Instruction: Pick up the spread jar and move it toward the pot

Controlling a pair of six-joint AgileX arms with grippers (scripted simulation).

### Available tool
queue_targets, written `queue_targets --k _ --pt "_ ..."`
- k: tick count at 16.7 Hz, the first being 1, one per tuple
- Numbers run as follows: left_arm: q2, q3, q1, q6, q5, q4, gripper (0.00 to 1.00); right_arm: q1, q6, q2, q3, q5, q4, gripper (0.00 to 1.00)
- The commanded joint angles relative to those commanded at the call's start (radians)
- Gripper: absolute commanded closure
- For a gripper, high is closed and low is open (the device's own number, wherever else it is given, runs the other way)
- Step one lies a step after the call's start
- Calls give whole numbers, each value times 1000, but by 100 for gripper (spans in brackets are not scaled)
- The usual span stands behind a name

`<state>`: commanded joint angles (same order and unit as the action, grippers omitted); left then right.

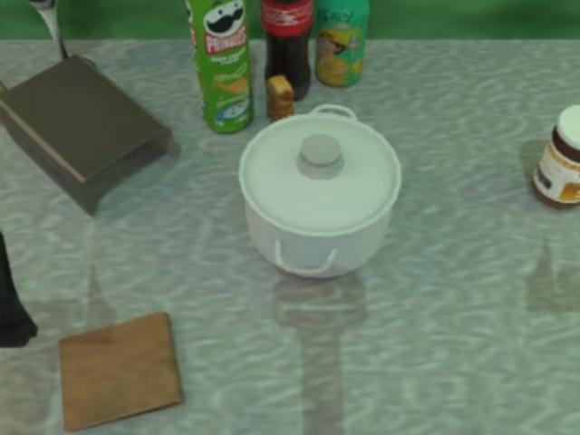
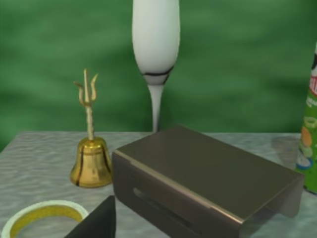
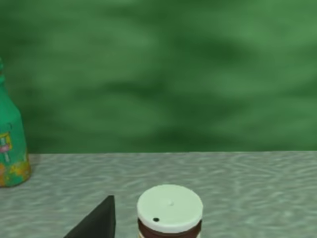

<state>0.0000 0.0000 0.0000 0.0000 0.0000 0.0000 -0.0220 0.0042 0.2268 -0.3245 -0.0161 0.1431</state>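
Spread jar (image 1: 561,169), small squat, dark brown contents, white lid, white-and-orange label: standing upright at the far right edge of the marbled grey tabletop (image 1: 453,299), well apart from the pot, nothing gripping it. Sitting near centre, large round white pot (image 1: 319,201) with white lid, greyish knob and thin loop handles. Lying toward the left, grey rectangular metal box (image 1: 82,127). Resting at front left, flat brown wooden board (image 1: 119,370). Standing behind the pot, tall green crisp can (image 1: 220,63), dark cola bottle (image 1: 287,41), green patterned bottle (image 1: 342,38), small tan block (image 1: 280,97). Showing only one dark finger (image 2: 96,223) of the left hand, one dark finger (image 3: 94,223) of the right hand just beside the jar: cannot tell either opening.
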Motion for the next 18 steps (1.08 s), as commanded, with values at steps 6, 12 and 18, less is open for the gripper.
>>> queue_targets --k 6,12,18 --pt "0 0 0 0 0 0 0 -22 -22 519 -469 -20 358 0" --pt "0 0 0 0 0 0 0 -23 -77 1223 -979 -28 848 0" --pt "0 0 0 0 0 0 0 -7 -144 1831 -1502 -19 1203 0"
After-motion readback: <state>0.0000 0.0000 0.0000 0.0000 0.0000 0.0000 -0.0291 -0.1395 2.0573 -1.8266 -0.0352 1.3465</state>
